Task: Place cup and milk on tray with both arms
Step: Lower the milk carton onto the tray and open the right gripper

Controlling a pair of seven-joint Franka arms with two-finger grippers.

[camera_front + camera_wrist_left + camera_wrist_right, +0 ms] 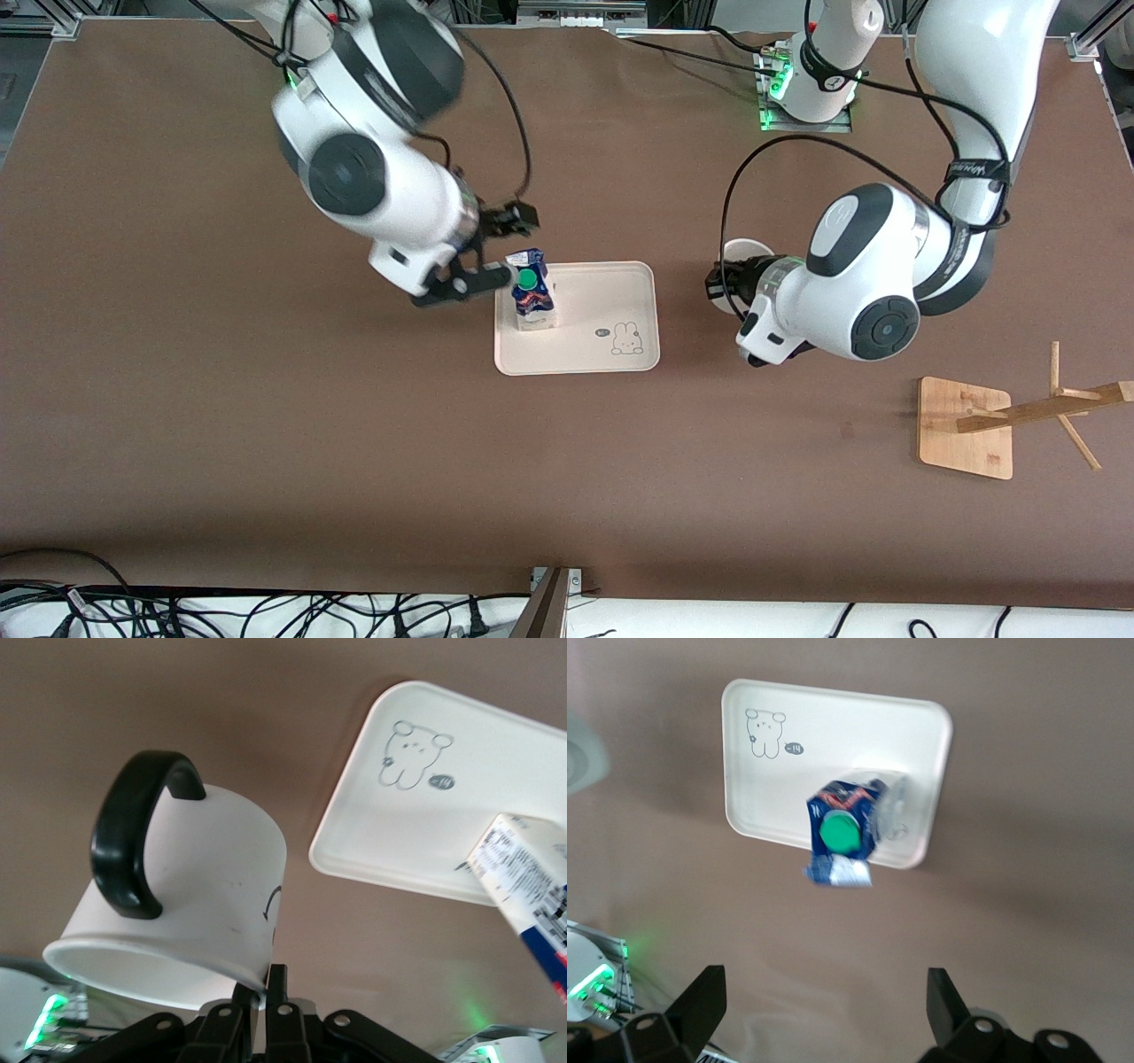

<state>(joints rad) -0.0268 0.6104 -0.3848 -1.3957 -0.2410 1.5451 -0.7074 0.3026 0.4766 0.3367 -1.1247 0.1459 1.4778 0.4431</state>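
Mostly hidden under the left claw (262,992) clamped on its rim, the cup (742,257) hangs beside the tray (611,301), where the milk (530,292) stands, right claw (492,251) spread apart.

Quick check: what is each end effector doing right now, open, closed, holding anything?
Left end effector: closed on the cup rim, off the tray.
Right end effector: open, empty, above the milk.

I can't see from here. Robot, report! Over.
Right gripper open beside milk carton, standing on tray. Left gripper shut on mug, beside tray. Nothing blocking.
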